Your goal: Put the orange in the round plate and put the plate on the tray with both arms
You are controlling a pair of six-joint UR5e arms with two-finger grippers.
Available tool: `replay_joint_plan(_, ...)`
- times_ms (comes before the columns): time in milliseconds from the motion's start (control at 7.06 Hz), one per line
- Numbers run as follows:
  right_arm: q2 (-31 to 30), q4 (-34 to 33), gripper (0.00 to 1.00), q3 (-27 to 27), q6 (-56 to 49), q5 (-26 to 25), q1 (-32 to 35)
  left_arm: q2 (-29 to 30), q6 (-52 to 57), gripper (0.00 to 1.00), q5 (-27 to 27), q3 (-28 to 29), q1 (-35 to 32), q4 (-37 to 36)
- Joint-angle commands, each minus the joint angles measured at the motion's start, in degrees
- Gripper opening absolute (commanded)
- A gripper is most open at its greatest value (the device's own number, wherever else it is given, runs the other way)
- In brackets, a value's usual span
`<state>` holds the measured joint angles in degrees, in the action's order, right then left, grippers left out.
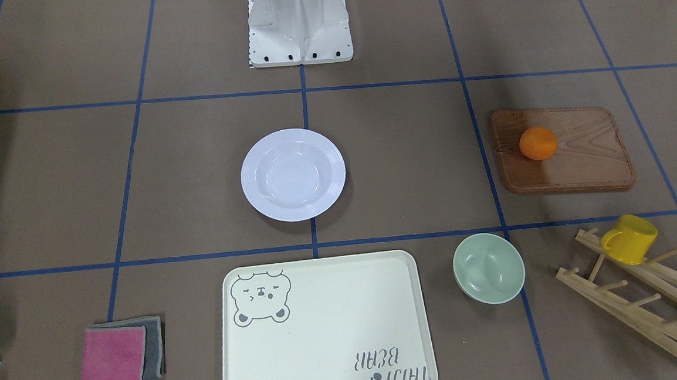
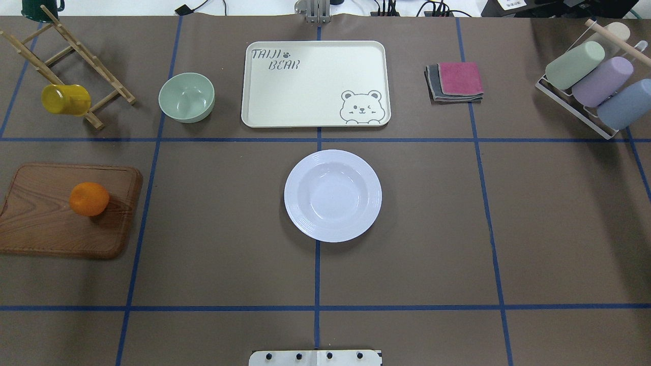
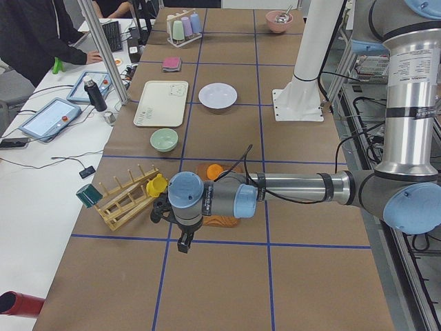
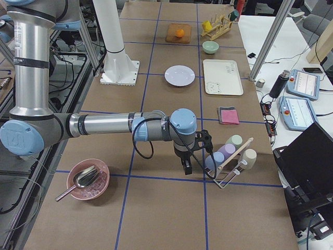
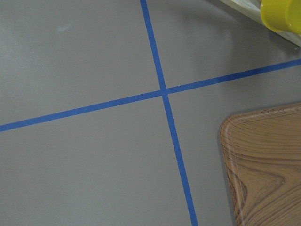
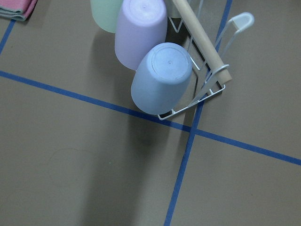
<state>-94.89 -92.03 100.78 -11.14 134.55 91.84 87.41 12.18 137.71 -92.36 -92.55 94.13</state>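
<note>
The orange (image 2: 89, 199) rests on a brown wooden board (image 2: 46, 229) at the table's left end. The white round plate (image 2: 332, 195) sits empty at mid-table. Just beyond it lies the cream tray (image 2: 315, 84), with nothing on it. Neither gripper shows in the overhead or front views. My left gripper (image 3: 185, 243) hangs high over the table beside the board, past the orange (image 3: 215, 170). My right gripper (image 4: 187, 167) hangs next to the cup rack (image 4: 229, 156) at the other end. I cannot tell whether either is open or shut. Neither wrist view shows any fingers.
A pale-green bowl (image 2: 186, 97) stands left of the tray. A yellow mug (image 2: 65, 99) hangs on a wooden peg rack (image 2: 76, 71). Folded pink and grey cloths (image 2: 455, 81) lie right of the tray. A pink bowl with a spoon (image 4: 87, 179) is near the right arm. A person (image 3: 34, 41) stands at the side bench.
</note>
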Motion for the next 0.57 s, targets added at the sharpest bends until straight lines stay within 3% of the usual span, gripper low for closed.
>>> replay_joint_plan(0, 0.58, -4.36, 1.00, 0.12, -0.63, -1.22, -0.08, -0.04, -0.05, 0.99, -0.34, -1.32, 0.00, -0.44)
replay_joint_plan(425, 1.02, -4.12, 1.00, 0.12, -0.20, -1.13, -0.08, 1.61, 0.04, 0.99, 0.01, -1.77, 0.26, 1.22)
